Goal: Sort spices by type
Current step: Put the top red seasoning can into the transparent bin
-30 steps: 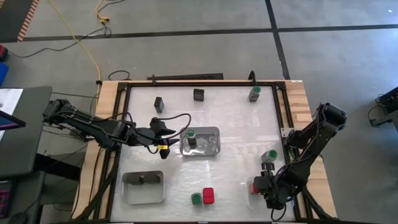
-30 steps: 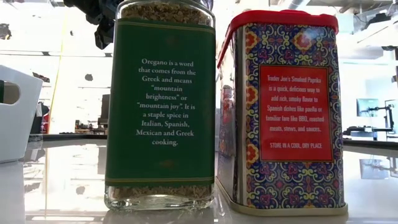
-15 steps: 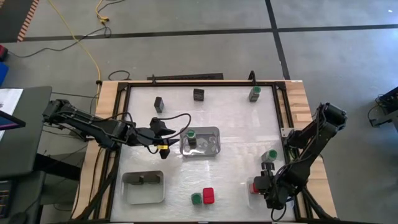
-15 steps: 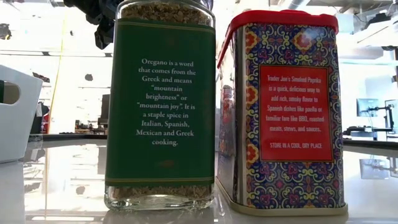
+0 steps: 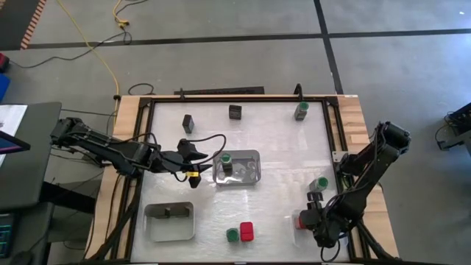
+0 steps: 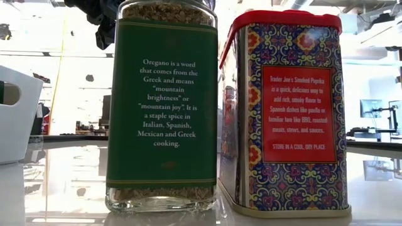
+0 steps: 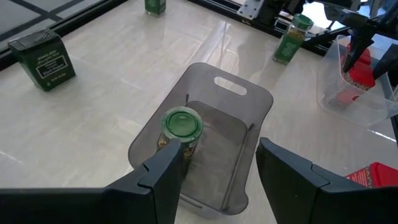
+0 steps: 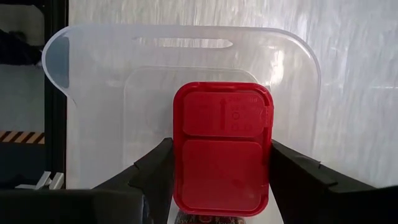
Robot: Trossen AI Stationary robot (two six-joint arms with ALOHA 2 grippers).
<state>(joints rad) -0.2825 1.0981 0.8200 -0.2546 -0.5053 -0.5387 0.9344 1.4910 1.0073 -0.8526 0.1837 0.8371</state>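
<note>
Two matte black jointed arms, black cable looped over the left arm's wrist, yellow band near left gripper (image 5: 200, 175), broad dark angular fingers (image 7: 165, 171)

Even, bright overhead lighting. Glare streaks cross the glossy counter (image 5: 280, 147) ahead of the left gripper (image 7: 217, 162). Low view: background windows overexposed, room behind soft.

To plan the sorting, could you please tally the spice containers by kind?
Green-lidded jars: 4
Red-topped tins: 2
Dark tins: 2, perhaps a third in the white tray
Total: 8 sure
</note>
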